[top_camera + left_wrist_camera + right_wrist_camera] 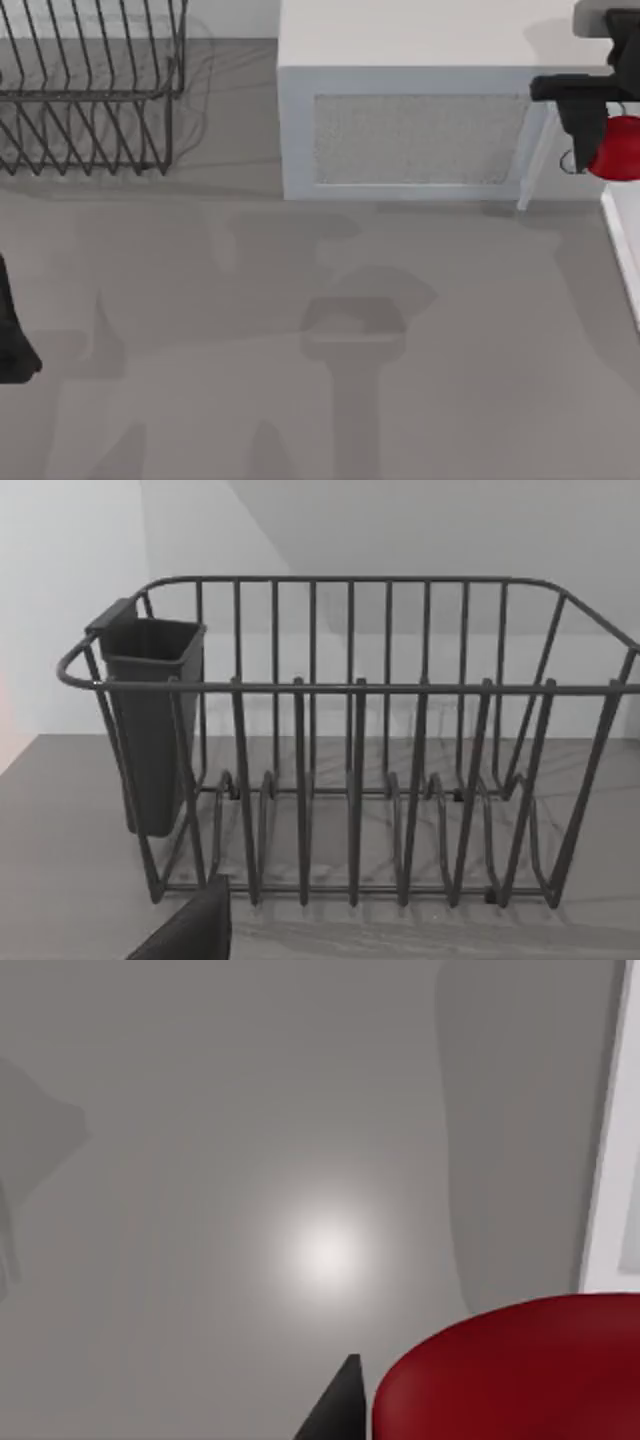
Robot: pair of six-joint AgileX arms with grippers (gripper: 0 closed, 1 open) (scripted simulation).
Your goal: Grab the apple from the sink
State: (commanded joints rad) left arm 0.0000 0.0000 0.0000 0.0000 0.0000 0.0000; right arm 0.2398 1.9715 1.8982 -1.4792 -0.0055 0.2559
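Landmark: the white microwave [415, 120], standing at the back of the grey table [300, 350]; every place below is told from it.
Dish rack: the wire dish rack [90, 90] stands well to the left of the microwave, a dark cutlery cup [150, 730] hung at one end.
Left arm: parked far to the left of the microwave and nearer the front of the table; its left hand [15, 345] is a dark shape at the table's edge, and I cannot tell how its fingers stand.
Step in hand: judged from the lie of things, the grab looks made and the carry is under way.
Apple: the apple [618, 147] sits just past the microwave's right end, right against the black fingers.
Right arm: it reaches in across the microwave's right end, its right hand [590, 140] pointing down, seemingly clamped on the apple, though the pads are hidden.
Next move: carry the held apple left, over the table in front of the microwave.
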